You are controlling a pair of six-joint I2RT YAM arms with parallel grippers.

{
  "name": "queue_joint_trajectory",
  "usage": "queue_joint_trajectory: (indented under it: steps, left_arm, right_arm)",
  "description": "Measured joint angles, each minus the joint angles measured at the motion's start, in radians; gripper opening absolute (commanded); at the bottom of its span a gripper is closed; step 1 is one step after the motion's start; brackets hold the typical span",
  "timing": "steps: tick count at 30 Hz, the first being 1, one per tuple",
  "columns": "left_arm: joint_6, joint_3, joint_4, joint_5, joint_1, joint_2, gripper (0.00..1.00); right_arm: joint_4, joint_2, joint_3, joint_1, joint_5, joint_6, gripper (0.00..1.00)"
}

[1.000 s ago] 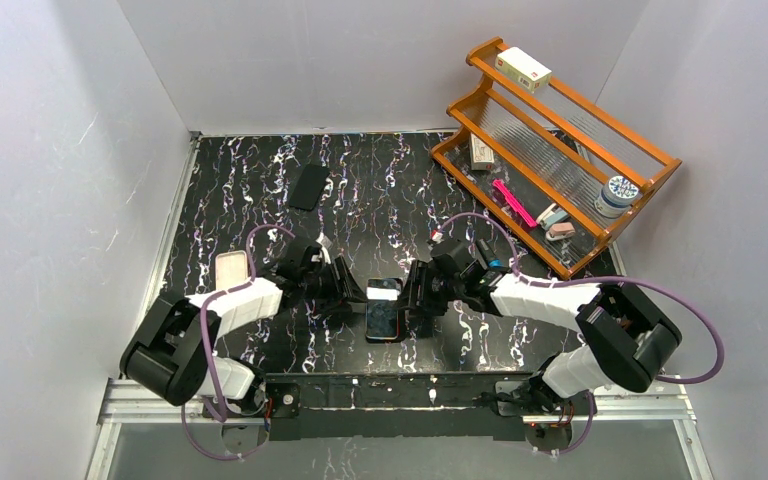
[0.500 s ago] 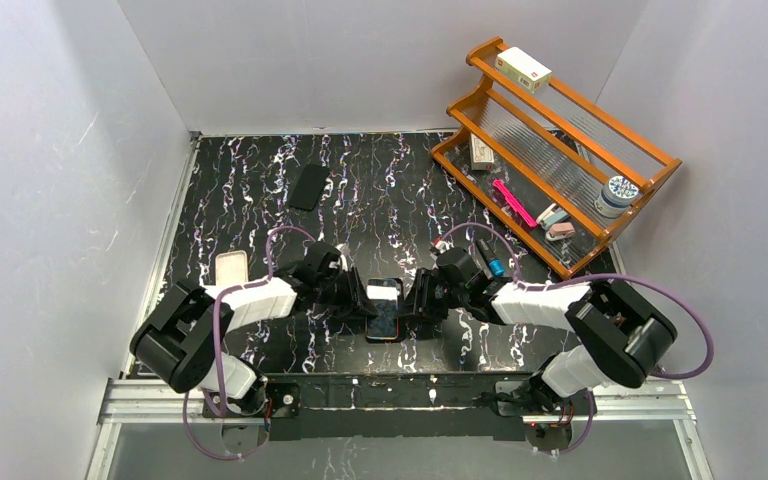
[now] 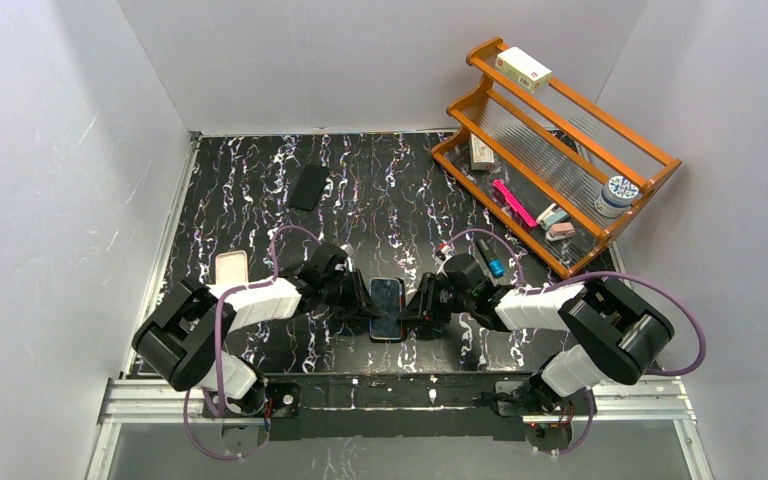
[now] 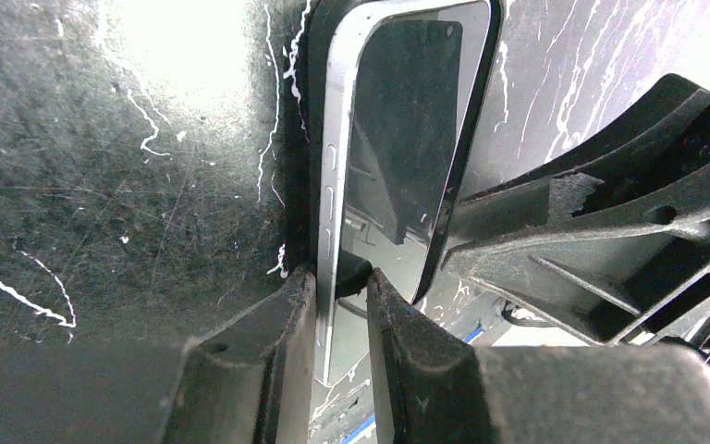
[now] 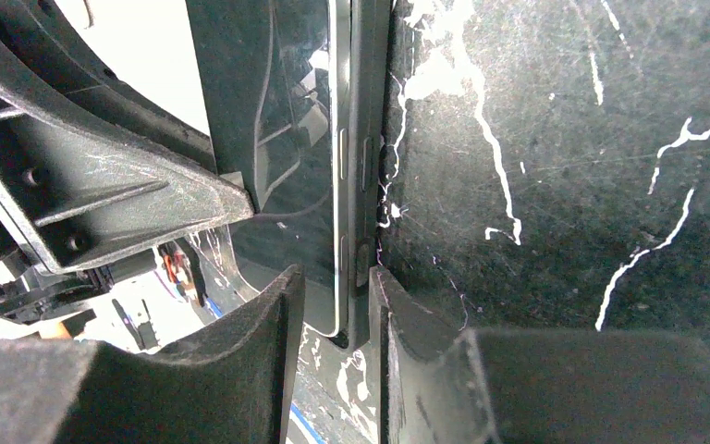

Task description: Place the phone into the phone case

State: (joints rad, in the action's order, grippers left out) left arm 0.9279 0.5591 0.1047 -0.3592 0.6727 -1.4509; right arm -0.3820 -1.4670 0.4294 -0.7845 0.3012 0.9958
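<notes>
The phone [image 3: 387, 308] lies screen up at the near middle of the table, set in a dark phone case whose rim [image 4: 307, 139] shows along its silver edge. My left gripper [image 3: 363, 303] reaches in from the left and is shut on the phone's left edge [image 4: 333, 166], one finger beside the case and one touching the screen. From the right, my right gripper [image 3: 412, 308] straddles the other edge [image 5: 340, 166]. One of its fingers [image 5: 384, 296] is against the case rim [image 5: 370, 111] and the other stands a little off the screen.
A second dark flat case or phone [image 3: 309, 186] lies at the far left, and a pale case [image 3: 230, 268] sits by the left arm. A wooden rack [image 3: 560, 140] with small items stands at the back right. A small blue item [image 3: 496, 266] lies behind the right arm.
My left gripper has slid inward to the phone's left edge, and both grippers have narrowed their jaws around its two long edges. The phone has shifted slightly to the right.
</notes>
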Motion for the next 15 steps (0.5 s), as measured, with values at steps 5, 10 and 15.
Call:
queue_joint_trajectory:
  steps: [5,10,15]
  left_arm:
    - [0.031,0.000,0.003,0.025,0.009,0.000,0.34]
    - [0.037,0.015,-0.006,0.063,0.033,-0.001,0.37]
    - [0.036,0.033,-0.026,0.084,0.044,-0.011,0.30]
  right_arm:
    - [-0.041,0.000,-0.020,0.005,0.008,0.005,0.39]
    - [-0.038,0.020,-0.034,0.013,0.003,0.015,0.41]
    - [-0.032,0.066,-0.042,0.044,0.001,0.018,0.41]
